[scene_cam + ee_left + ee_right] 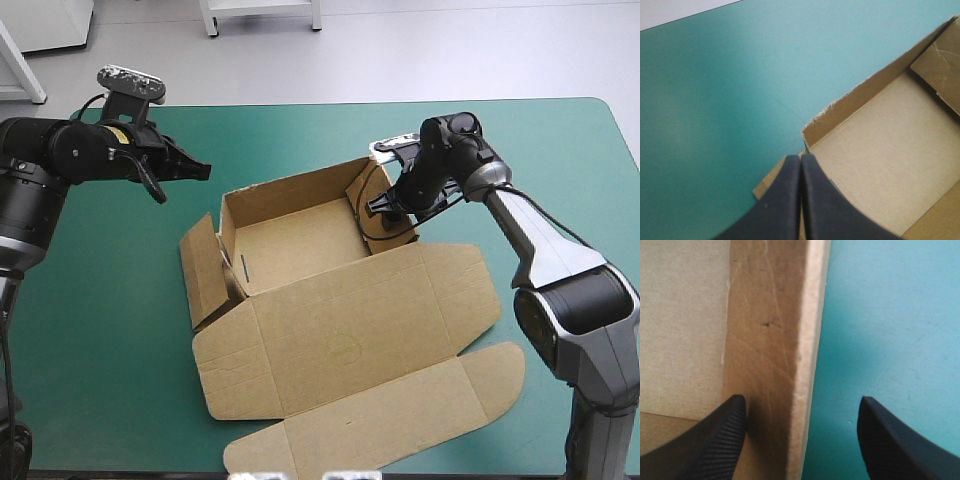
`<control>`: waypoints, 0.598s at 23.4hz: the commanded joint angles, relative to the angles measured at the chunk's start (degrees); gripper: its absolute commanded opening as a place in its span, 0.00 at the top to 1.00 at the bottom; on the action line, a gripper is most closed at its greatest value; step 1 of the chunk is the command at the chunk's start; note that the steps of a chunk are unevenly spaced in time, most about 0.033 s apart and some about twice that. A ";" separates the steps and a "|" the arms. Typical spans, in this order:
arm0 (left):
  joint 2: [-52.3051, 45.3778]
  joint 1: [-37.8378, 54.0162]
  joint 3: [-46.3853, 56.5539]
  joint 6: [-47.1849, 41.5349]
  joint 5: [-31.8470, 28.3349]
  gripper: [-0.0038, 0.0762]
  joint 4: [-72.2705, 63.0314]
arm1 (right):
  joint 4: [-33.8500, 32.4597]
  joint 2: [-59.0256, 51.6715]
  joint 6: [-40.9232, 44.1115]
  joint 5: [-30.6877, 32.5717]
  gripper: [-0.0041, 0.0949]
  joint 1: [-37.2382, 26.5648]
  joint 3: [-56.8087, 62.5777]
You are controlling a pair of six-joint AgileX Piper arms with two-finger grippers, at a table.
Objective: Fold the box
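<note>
One thing: box [340, 330] sits mid-table, lid flat. My left gripper [801, 159] is pinched together by its far-left corner, and my right gripper [801, 400] is spread wide, astride its right wall.

The high view looks forward and down over the whole table [90, 330]. Both wrist cameras sit close: a corner of the box [880, 145] lies just ahead of the left gripper [801, 159], and one of its walls stands between the right gripper [802, 407] fingers [715, 445].
</note>
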 commanded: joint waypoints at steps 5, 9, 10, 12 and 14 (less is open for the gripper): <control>-1.32 0.06 -1.85 0.26 -2.78 0.96 -0.56 | 0.54 -1.63 -0.06 0.42 0.41 -0.12 -1.15; -0.60 0.06 -1.85 0.39 -1.94 0.96 -0.56 | 0.79 -0.94 -0.06 0.42 0.52 -0.12 -1.15; -0.37 0.06 -1.85 0.62 -1.80 0.96 -0.56 | 0.79 -0.94 -0.06 0.42 0.62 -0.12 -1.15; -0.22 0.06 -1.85 0.71 -1.67 0.96 -0.56 | 0.56 -1.05 -0.18 0.42 0.89 -0.12 -1.15; -0.22 0.15 -1.85 0.86 -1.78 0.96 -0.56 | 0.21 -1.13 -0.48 0.42 0.96 -0.12 -1.26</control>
